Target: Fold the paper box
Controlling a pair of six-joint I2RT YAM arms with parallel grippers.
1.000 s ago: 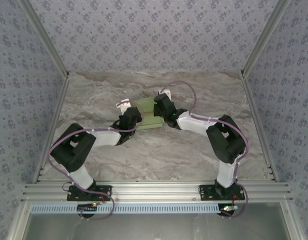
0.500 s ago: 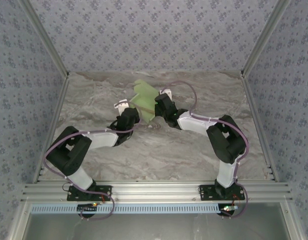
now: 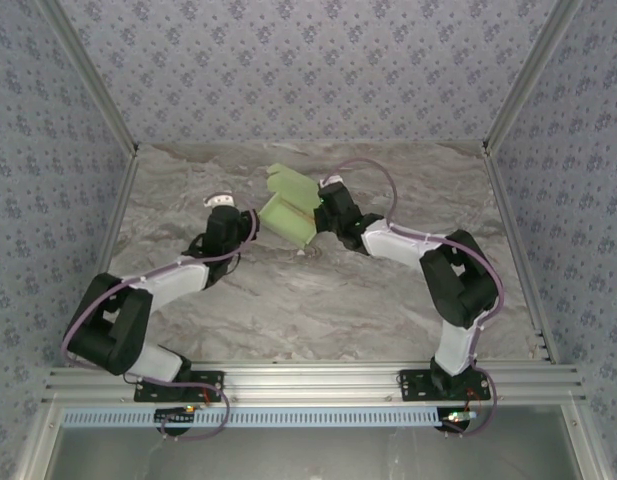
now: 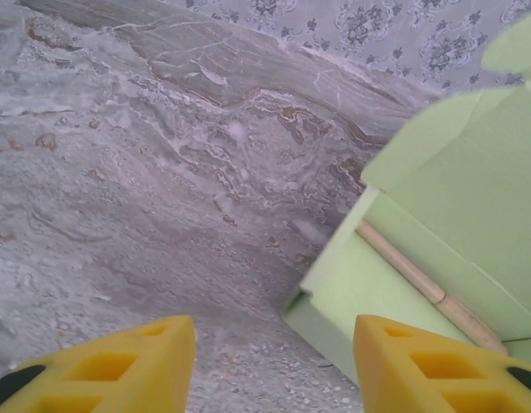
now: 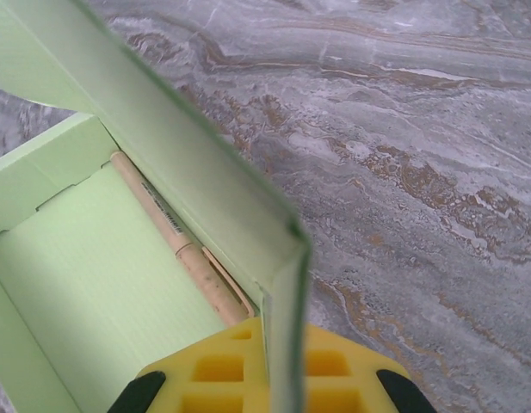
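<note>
Green paper box (image 3: 285,218) lifted; left fingers (image 4: 119,361) released; right fingers (image 5: 239,372) apparently gripping

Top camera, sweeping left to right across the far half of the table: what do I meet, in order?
left gripper, jaws open and standing apart from the card → paper box, tilted up with its flaps open → right gripper, shut on the box's right-hand wall.

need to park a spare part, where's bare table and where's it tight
Widest bare patch: table from the near rail up to the paper box. Also bare: far-left corner beyond the left pincer, and the strip beyond the right arm. Crowded: far centre, where the right pincer clamps the box wall, open left pincer close by.
</note>
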